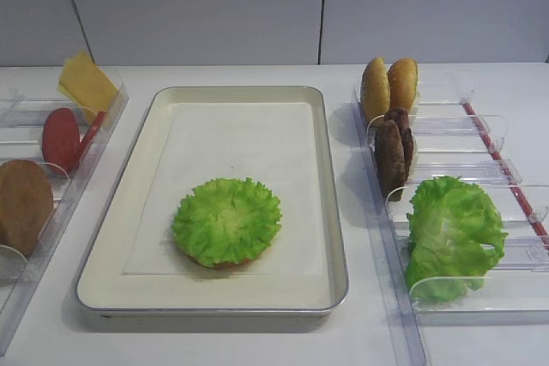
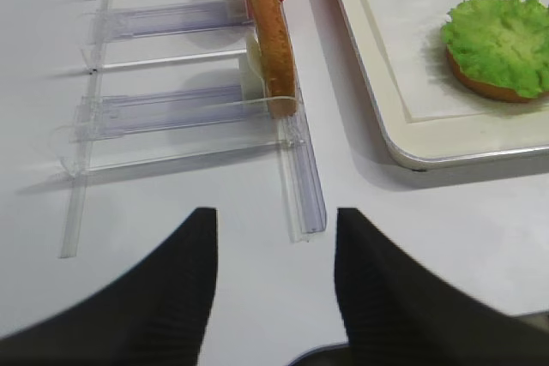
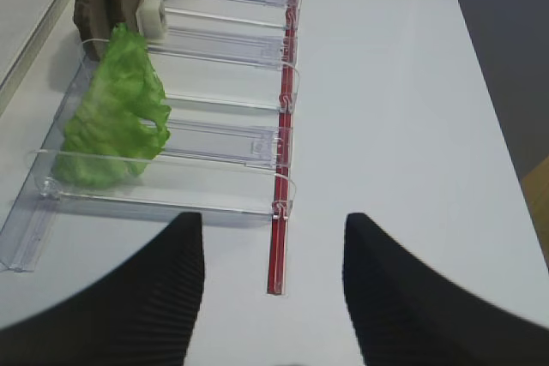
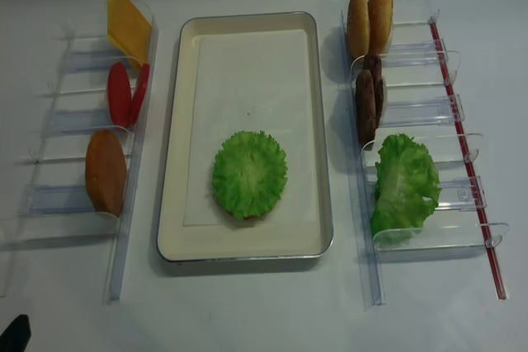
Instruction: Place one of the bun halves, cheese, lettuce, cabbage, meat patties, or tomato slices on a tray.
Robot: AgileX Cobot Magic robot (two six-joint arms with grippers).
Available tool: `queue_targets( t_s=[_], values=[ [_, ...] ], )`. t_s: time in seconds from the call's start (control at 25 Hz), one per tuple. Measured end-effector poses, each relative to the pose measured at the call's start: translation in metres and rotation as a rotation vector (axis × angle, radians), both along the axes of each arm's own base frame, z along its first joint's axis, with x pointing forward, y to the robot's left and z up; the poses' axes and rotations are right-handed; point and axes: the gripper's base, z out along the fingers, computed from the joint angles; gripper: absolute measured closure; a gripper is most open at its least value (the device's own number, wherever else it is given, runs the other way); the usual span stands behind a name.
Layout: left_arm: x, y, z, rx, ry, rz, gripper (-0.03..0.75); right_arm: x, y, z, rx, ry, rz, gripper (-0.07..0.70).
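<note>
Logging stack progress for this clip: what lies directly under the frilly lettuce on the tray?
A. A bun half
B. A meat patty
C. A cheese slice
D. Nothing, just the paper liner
A: in the left wrist view a golden-brown bun half edge shows beneath the lettuce on the tray.

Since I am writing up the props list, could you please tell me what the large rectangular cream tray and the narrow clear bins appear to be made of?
The large rectangular cream tray looks like metal with a smooth enamel finish: its rolled rim gives a grey sheen. Its flat matte white liner is probably paper. The narrow clear bins look like glossy transparent plastic, perhaps acrylic: the table shows through them and their edges catch the light.
</note>
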Motion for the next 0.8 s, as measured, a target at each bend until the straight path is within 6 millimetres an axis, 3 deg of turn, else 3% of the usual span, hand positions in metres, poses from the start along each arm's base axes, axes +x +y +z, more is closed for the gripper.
queue_targets(
  t_s=[0.8],
  values=[
    [0.0000, 0.0000, 0.0000, 0.000, 0.000, 0.000, 0.418, 0.0000, 0.0000, 0.0000, 0.000, 0.000, 0.000, 0.258]
  ],
)
